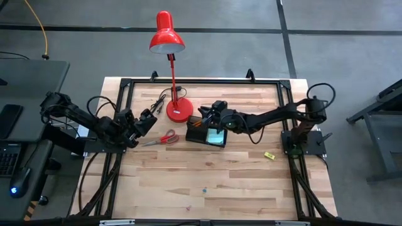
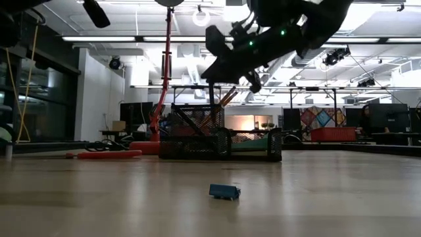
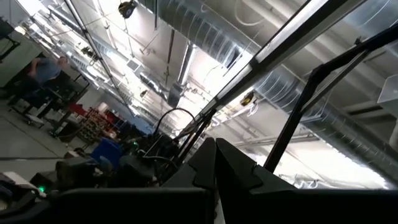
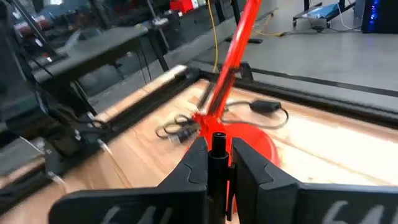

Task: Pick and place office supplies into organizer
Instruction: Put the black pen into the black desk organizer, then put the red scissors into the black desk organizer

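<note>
Right gripper [image 4: 217,163] pinching a black pen [image 4: 218,146] above the organizer [image 1: 205,134] near counter centre; risks dropping it outside if released off the compartment. Left gripper [image 1: 149,120] pressed together, empty, at 9 o'clock beside the red-handled scissors [image 1: 162,139]. Red lamp [image 1: 178,110] close at 11 o'clock of the organizer, crowding the descent; yellow block [image 1: 269,155] waiting at 4 o'clock.

The right gripper [image 1: 205,115] hangs over the organizer [image 1: 206,135], covering part of its farther compartment, so what lies directly beneath it cannot be made out. Below the gripper in the high view, two specks [image 1: 204,188] on the table are too small to identify.
</note>
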Robot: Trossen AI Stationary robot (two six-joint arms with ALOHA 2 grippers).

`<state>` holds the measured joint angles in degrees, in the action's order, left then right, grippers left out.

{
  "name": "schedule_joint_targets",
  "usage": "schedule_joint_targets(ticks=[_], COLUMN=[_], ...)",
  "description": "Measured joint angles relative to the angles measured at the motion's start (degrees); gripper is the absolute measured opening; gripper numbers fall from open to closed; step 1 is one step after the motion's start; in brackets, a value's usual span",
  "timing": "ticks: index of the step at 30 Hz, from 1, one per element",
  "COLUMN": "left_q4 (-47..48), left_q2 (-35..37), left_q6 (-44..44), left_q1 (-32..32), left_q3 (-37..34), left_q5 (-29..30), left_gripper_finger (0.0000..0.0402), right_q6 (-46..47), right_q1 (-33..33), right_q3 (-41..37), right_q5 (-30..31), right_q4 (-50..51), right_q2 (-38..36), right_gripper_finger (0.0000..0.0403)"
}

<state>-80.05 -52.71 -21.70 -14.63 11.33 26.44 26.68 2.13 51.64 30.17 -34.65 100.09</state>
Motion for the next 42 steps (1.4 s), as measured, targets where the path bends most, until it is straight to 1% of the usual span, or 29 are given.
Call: schedule_joint_targets(ticks=[5, 9, 13, 21, 23, 26, 28, 33, 36, 38, 42], left_q4=[1.1, 1.0, 1.6, 2.2, 2.2, 2.2, 2.3, 6.7, 13.0, 17.4, 26.0], left_q2=[0.0, 0.0, 0.0, 0.0, 0.0, 0.0, 0.0, 0.0, 0.0, 0.0, 0.0], left_q6=[-2.5, -2.7, -2.8, -3.2, -3.2, -3.6, -3.0, -1.0, -0.8, -0.8, 0.3], left_q1=[0.0, 0.0, 0.0, 0.0, 0.0, 0.0, 0.0, 0.0, 0.0, 0.0, 0.0], left_q3=[0.0, 0.0, 0.0, 0.0, 0.0, 0.0, 0.0, 0.0, 0.0, 0.0, 0.0], left_q5=[0.0, 0.0, 0.0, -0.1, -0.2, -0.3, -1.2, -4.8, -7.5, -8.8, -10.4], left_gripper_finger=[0.0001, 0.0001, 0.0001, 0.0001, 0.0001, 0.0001, 0.0001, 0.0001, 0.0001, 0.0001, 0.0001], right_q6=[-0.4, -1.6, -3.7, -4.4, -4.9, -6.0, -6.1, -4.1, -3.0, -2.7, -2.1], right_q1=[-0.4, -1.7, -2.6, -2.9, -3.3, -3.6, -3.7, -4.1, -4.5, -4.9, -5.9], right_q3=[0.1, 0.1, 0.0, 0.0, -0.1, 0.0, 0.9, 4.2, 6.1, 7.6, 10.3], right_q5=[0.1, 2.4, 3.0, 3.0, 3.3, 3.0, 1.0, -4.9, -6.6, -7.3, -8.9], right_q4=[-1.2, -1.6, -2.9, -3.6, -5.3, -10.7, -11.7, -9.6, -7.0, -3.9, 7.3], right_q2=[1.8, 2.1, 2.1, 2.2, 2.3, 2.3, 2.3, 0.7, -1.4, -3.1, -7.7], right_gripper_finger=[0.0012, 0.0039, 0.0064, 0.0078, 0.0081, 0.0086, 0.0089, 0.0092, 0.0092, 0.0092, 0.0092])
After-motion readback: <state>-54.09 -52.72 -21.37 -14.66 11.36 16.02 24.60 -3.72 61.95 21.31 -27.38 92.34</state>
